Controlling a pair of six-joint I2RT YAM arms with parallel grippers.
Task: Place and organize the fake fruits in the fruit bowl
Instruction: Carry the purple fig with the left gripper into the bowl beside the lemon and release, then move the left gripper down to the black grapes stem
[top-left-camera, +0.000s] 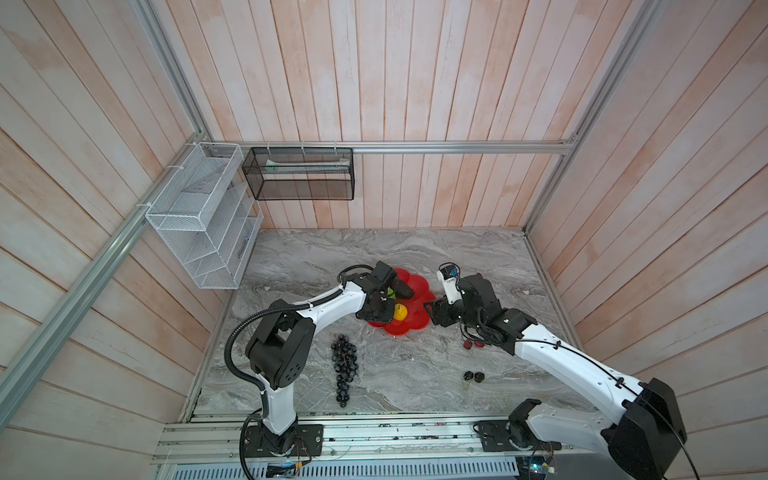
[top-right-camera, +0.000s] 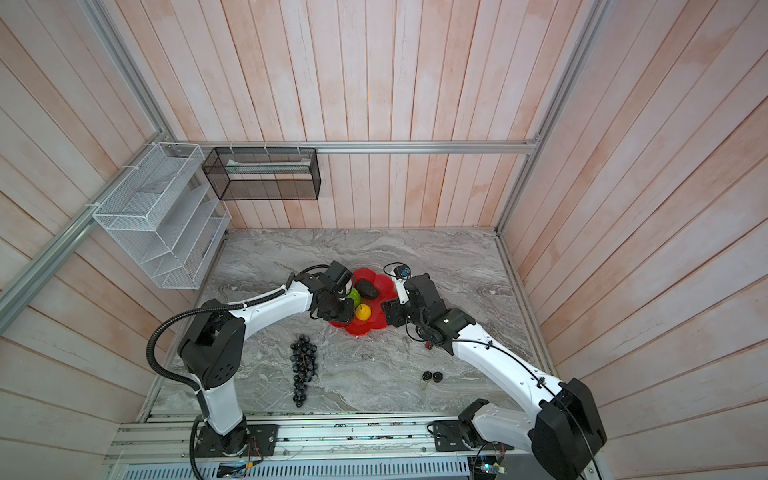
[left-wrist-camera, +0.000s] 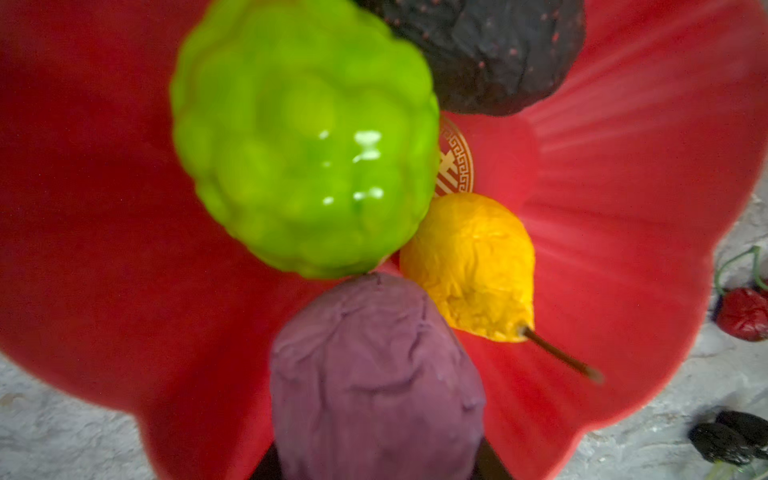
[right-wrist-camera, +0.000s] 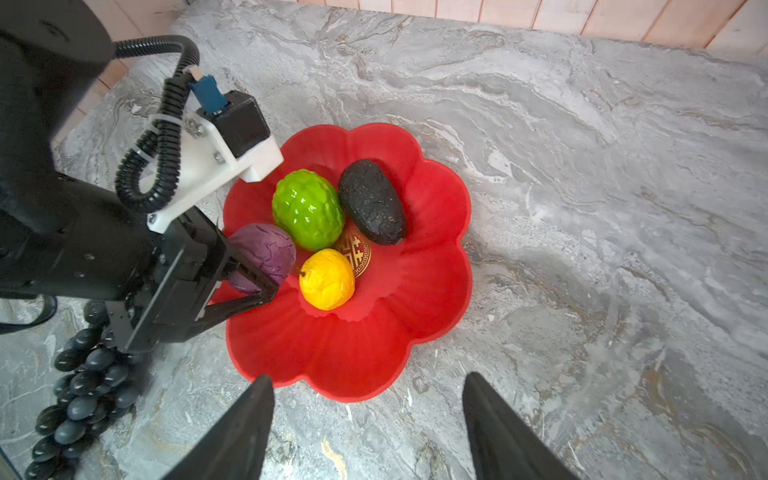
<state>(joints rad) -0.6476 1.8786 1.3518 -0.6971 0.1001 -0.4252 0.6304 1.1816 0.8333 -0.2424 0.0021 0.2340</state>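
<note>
Purple fruit (right-wrist-camera: 262, 257), clamped in the left tool (right-wrist-camera: 259, 282) inside the fruit bowl (right-wrist-camera: 353, 353) against the green ball (right-wrist-camera: 307, 208): lower until seated, release slowly to avoid rolling; right tool (right-wrist-camera: 368, 380) wide, empty.

Only sign: a round gold emblem (left-wrist-camera: 457, 166) at the centre of the red fruit bowl (left-wrist-camera: 623, 208), w/ a fret-key border and a Chinese-style character inside. The char. is partly hidden by the bumpy green ball (left-wrist-camera: 303, 137), so can't be read. No other text, brand or nos. legible.
</note>
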